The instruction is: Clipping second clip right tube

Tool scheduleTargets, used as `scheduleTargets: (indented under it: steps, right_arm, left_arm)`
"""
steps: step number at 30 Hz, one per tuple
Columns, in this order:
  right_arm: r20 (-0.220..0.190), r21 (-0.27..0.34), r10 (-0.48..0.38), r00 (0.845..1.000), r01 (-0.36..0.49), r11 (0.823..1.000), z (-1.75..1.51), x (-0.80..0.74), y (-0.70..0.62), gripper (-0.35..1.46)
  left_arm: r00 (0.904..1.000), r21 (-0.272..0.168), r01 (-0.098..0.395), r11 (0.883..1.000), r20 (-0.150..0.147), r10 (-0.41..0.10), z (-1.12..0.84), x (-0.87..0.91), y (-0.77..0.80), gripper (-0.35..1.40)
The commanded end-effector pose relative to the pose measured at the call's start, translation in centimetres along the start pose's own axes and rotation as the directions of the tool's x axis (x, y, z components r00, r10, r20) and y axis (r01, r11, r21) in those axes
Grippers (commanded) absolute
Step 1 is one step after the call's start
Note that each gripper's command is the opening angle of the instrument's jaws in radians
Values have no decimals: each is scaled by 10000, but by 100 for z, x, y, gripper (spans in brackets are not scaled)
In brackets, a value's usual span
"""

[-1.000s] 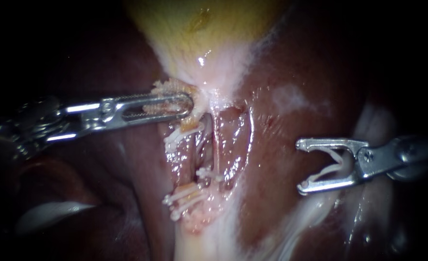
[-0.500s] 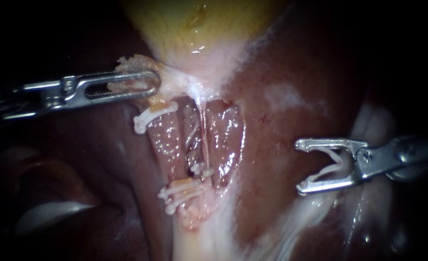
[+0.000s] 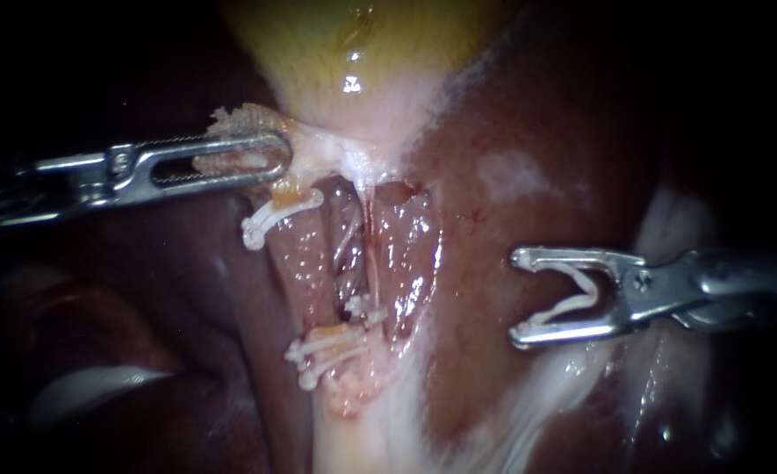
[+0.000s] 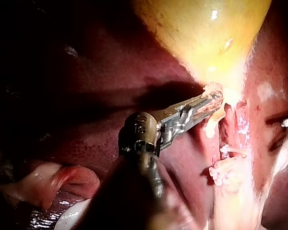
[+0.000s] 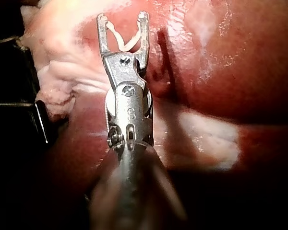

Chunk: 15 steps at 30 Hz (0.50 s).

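My left instrument (image 3: 274,158) comes in from the left, its slotted jaws shut on pale tissue at the neck of the yellow gallbladder (image 3: 353,44), holding it out to the left. Below the neck are two tubes, the left one already cut between its upper and lower clips. The wider left tube (image 3: 305,263) carries one white clip (image 3: 276,213) high up and two clips (image 3: 322,351) low down. The thin reddish right tube (image 3: 370,254) carries one small clip (image 3: 363,309) near its lower end. My right instrument (image 3: 517,296) stands to the right of the tubes, apart from them, with a white clip (image 3: 572,303) seated between its wide jaws.
Dark red liver (image 3: 511,132) surrounds the tubes on both sides. In the left wrist view the gallbladder (image 4: 201,28) lies ahead of my left instrument (image 4: 209,101). In the right wrist view my right instrument (image 5: 122,18) points its clip (image 5: 125,40) at wet liver.
My left instrument has pulled the gallbladder neck up and to the left, stretching the thin right tube. In the last half second my right instrument has moved left, closer to the tubes.
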Motion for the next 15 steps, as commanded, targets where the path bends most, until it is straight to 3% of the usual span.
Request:
scheduleTargets:
  steps: [1,9,15]
  right_arm:
    - [-24,-9,221,9998,-221,9998,4,0,1,45]
    - [-196,-82,1434,9895,-1436,9896,40,3,11,45]
    - [-270,-85,2455,9690,-2458,9693,68,-3,23,45]
  left_arm:
    - [10000,-34,0,10000,15,0,0,0,-1,-11]
    - [10000,-11,-53,10000,7,53,0,1,-6,-11]
    - [10000,5,-51,10000,0,51,0,1,-8,-11]
